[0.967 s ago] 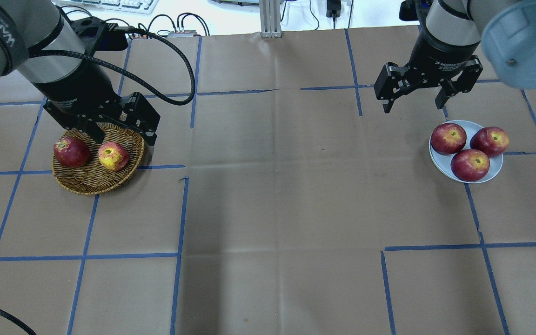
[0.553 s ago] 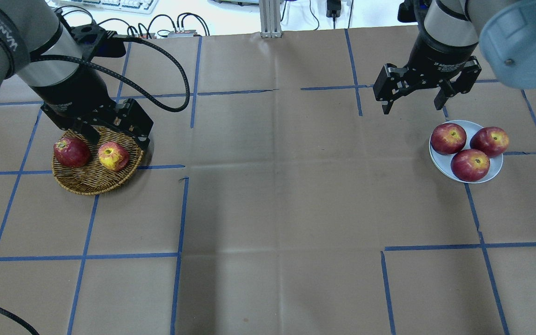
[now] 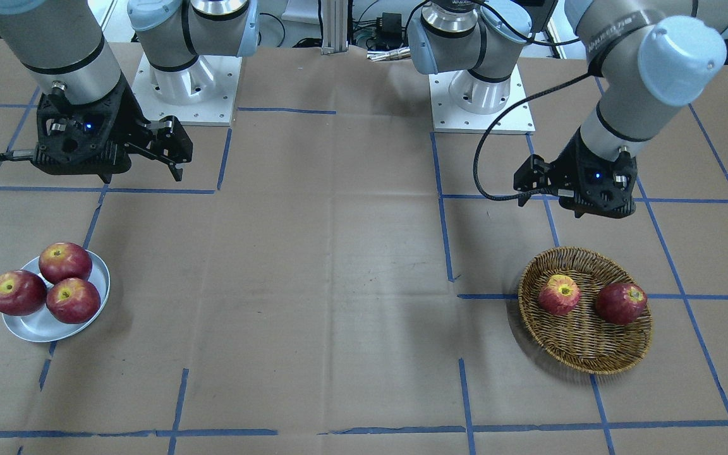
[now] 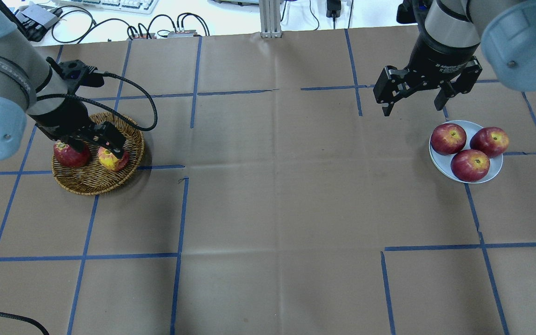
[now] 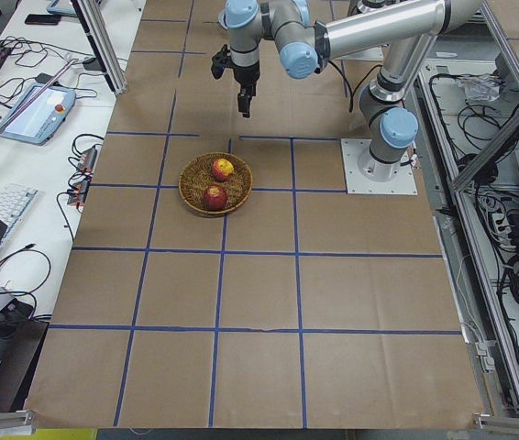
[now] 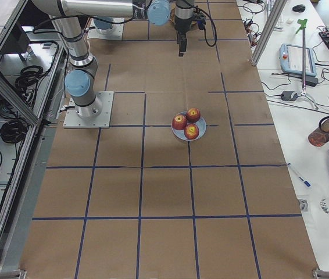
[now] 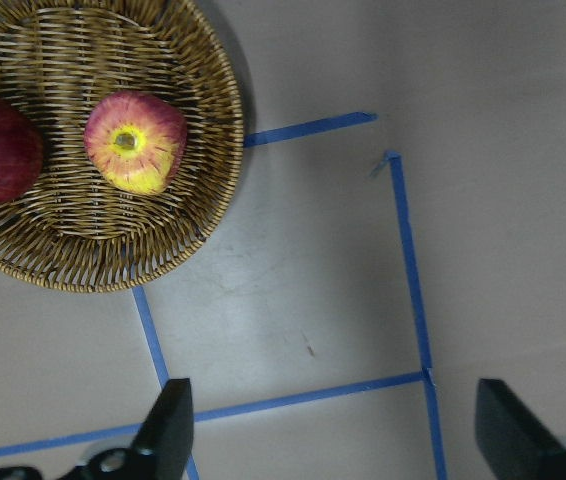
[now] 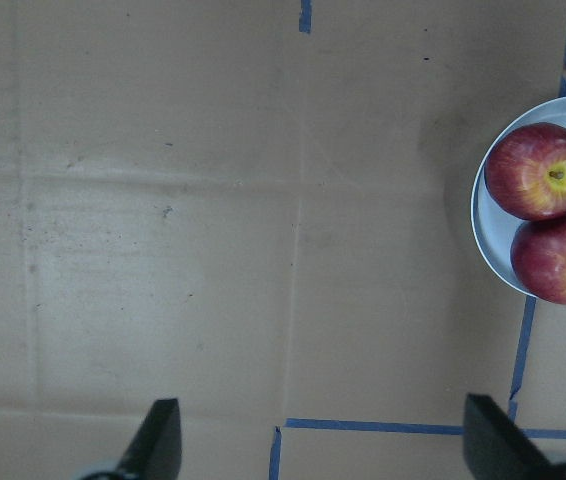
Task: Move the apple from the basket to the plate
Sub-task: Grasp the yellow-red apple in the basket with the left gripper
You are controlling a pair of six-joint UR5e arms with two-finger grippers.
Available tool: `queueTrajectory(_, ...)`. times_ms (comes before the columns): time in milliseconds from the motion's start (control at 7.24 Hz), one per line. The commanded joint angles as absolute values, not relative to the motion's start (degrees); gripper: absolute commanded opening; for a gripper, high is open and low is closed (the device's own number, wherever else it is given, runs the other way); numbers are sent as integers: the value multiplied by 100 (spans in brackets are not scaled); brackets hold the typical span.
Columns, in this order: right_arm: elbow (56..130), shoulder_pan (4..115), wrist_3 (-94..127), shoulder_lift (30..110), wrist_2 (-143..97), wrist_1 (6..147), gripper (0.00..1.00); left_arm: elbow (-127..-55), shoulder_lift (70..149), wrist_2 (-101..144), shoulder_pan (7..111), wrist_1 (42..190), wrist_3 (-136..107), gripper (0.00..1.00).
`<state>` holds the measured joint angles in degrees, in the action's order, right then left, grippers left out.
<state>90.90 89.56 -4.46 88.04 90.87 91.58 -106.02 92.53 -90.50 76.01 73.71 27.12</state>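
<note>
The streaky apple (image 4: pixel 113 159) with a yellow top lies in the wicker basket (image 4: pixel 86 187) beside a dark red apple (image 4: pixel 69 156). It also shows in the front view (image 3: pixel 558 294) and the left wrist view (image 7: pixel 135 140). My left gripper (image 4: pixel 95 139) is open and empty, well above the basket's robot-side rim; in its wrist view (image 7: pixel 333 440) the basket (image 7: pixel 93 270) sits at the upper left. The plate (image 4: pixel 495 168) at the right holds three red apples. My right gripper (image 4: pixel 411 106) is open and empty, above the table behind the plate (image 8: pixel 493 235).
The brown paper table top carries a grid of blue tape lines (image 4: pixel 180 209). The two arm bases (image 3: pixel 483 95) stand at the robot's side. Cables and a keyboard lie beyond the table's far edge (image 4: pixel 110 4).
In the overhead view my left gripper has shifted left and looks smaller, now overlapping the tops of the basket's apples. It stays open. The right gripper has barely moved. No apple has moved.
</note>
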Motion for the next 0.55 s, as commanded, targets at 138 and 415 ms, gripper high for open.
queueTrajectory(138,9105,8956,-466,8850,9088,9158,100,-10705,10219,-9088,7260,6094,3427,99)
queueTrajectory(415,9106,8956,-466,8851,9079,9158,100,-10670,10668,-9088,7233,5776,3419,99)
